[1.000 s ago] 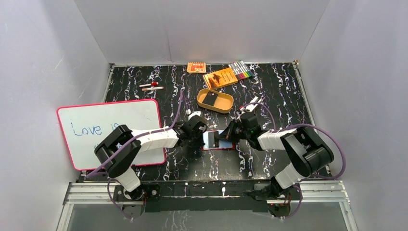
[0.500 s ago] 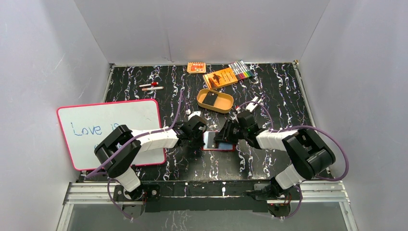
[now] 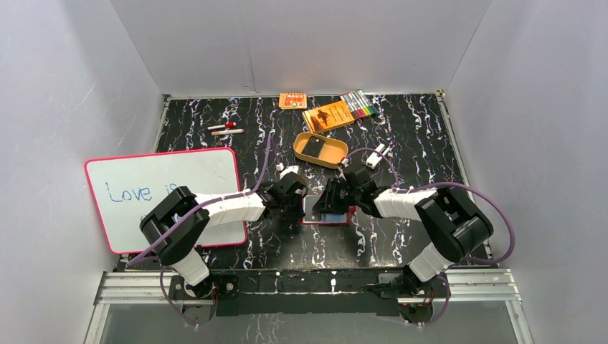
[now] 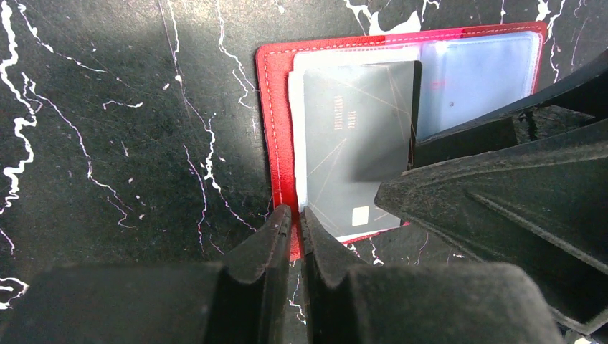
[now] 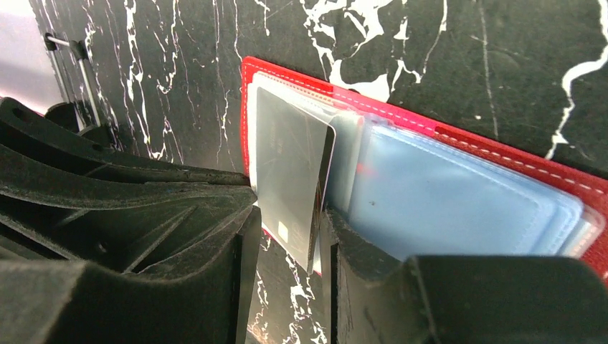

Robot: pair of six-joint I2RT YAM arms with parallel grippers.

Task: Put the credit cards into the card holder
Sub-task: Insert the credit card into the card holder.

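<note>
1. Placement: finding the card holder (image 4: 271, 107) lying open and flat on the marbled table (image 4: 107, 143), right between the two grippers, clear sleeves (image 5: 459, 208) facing up.
2. Seeing one dark credit card (image 4: 358, 136) leaning at a slant, its far edge in among the sleeves on the side nearest the left gripper (image 4: 295, 215), its long edge toward the holder's middle sticking up out of the sleeve; judging it only partly seated.
3. Noting that left gripper closed, fingertips together at the holder's red border, apparently pinning it down; not being able to tell whether any leather is actually pinched.
4. Noting the right gripper (image 5: 290, 215) parted, fingers standing either side of the card's chip end, not clamping it.
5. Spotting a second dark card (image 3: 312, 147) lying in the tan oval tray (image 3: 331, 162), well apart from the holder and not yet loaded.
6. Worrying about the loose card tipping over or sliding back out, leaning there with nothing squeezing it.
7. Worrying about pushing it further while misaligned: catching a sleeve lip, buckling the plastic, or riding on top of a sleeve rather than inside.
8. Worrying about the holder skidding or folding shut, should the closed fingertips slip off that narrow border during a push.
9. Watching for the two grippers knocking together, working so close over one small wallet.
</note>
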